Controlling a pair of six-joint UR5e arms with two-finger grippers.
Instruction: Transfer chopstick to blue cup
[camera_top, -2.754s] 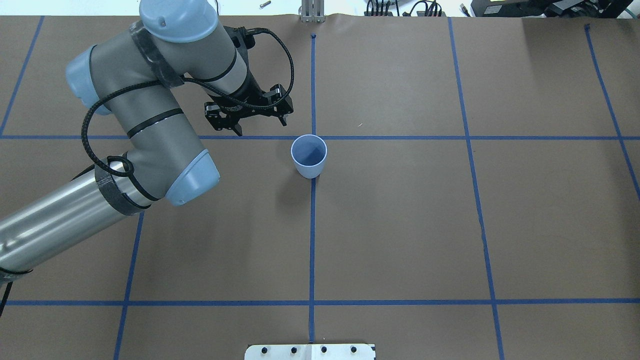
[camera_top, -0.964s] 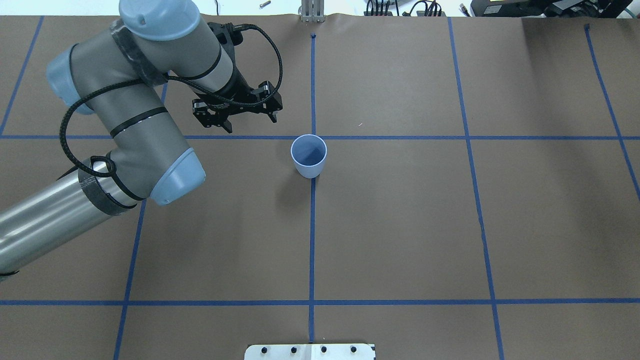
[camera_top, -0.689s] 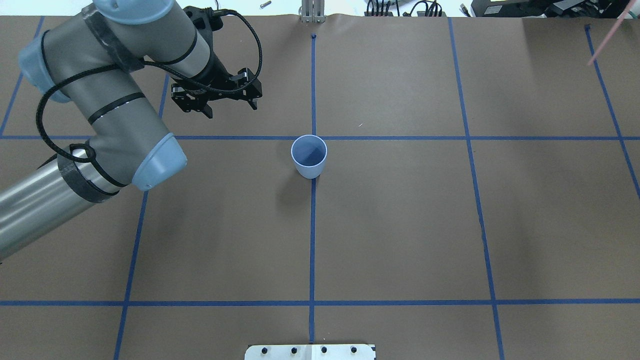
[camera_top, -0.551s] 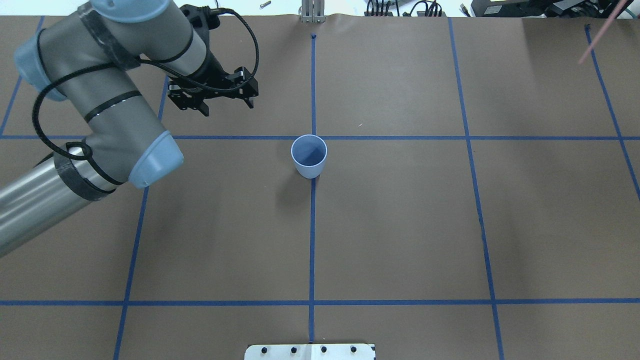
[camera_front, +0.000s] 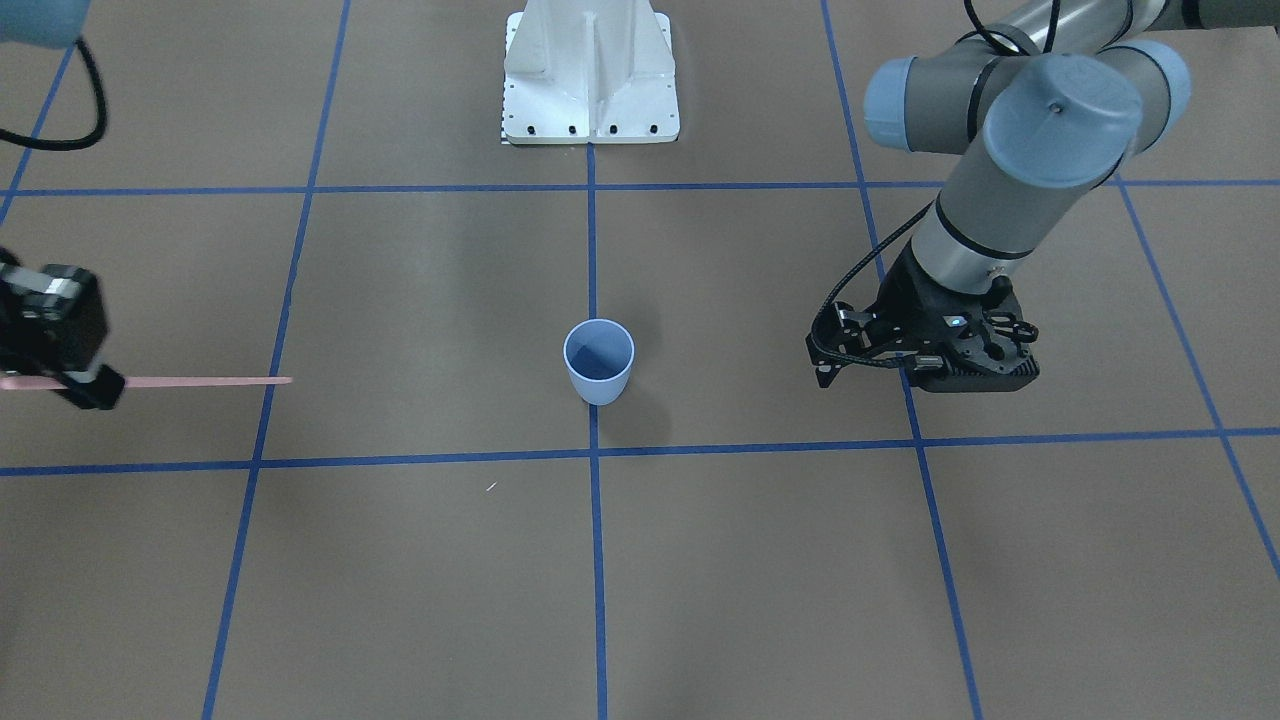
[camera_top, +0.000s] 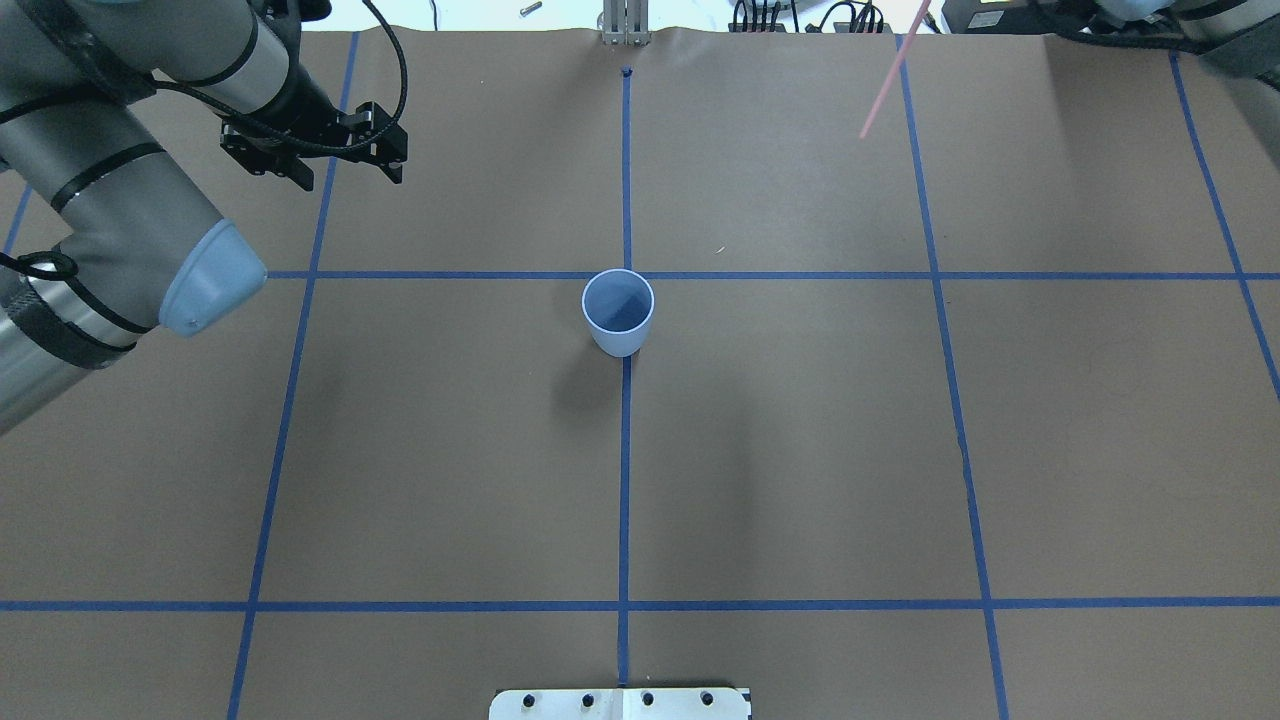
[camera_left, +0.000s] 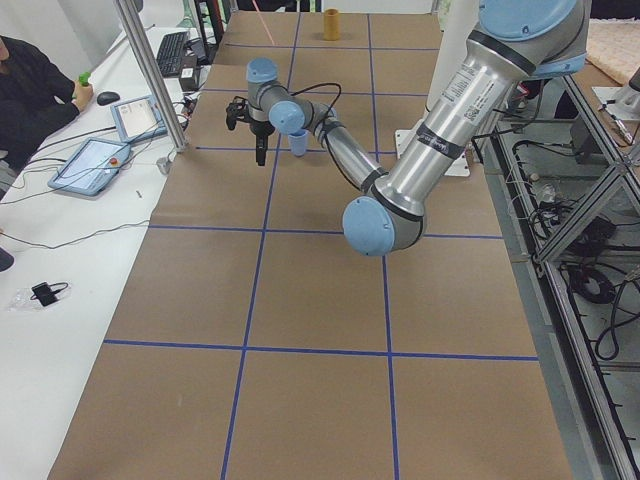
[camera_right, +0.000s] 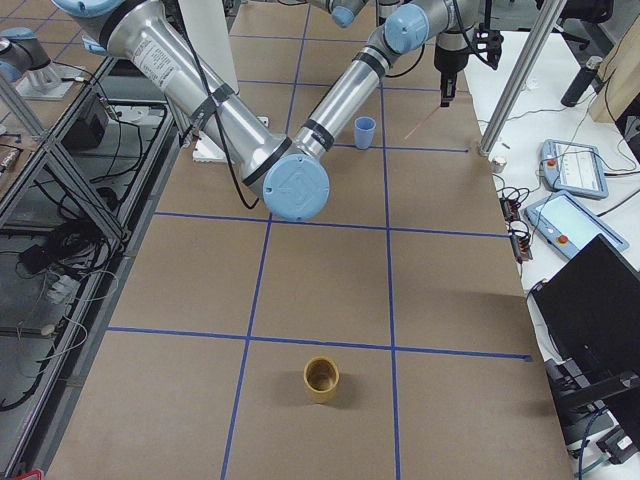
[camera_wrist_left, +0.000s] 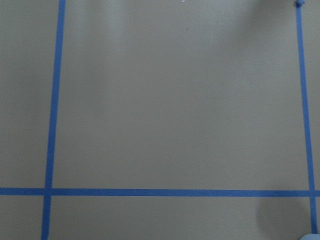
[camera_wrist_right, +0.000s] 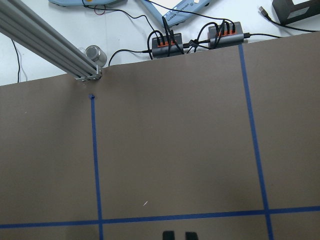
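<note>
The blue cup (camera_top: 618, 312) stands upright and empty at the table's middle, on the centre tape line; it also shows in the front view (camera_front: 598, 362). One pale pink chopstick (camera_front: 200, 381) is held slanting downward above the table by my right gripper (camera_front: 92, 387), which is shut on it at the view's left edge. In the overhead view the chopstick (camera_top: 890, 75) slants in from the far right edge, well apart from the cup. My left gripper (camera_top: 347, 178) is open and empty, far left of the cup; it also shows in the front view (camera_front: 925, 380).
A tan cup (camera_right: 322, 379) stands at the table's right end. The white robot base plate (camera_front: 590, 70) sits at the near middle edge. A metal post (camera_right: 520, 80) and the operators' desk with tablets (camera_left: 100, 160) line the far side. Power strips (camera_wrist_right: 200, 40) lie past the far edge.
My left arm has drawn back to the left and away from the cup, its gripper still open. The chopstick has come in from the far right and moved leftward.
</note>
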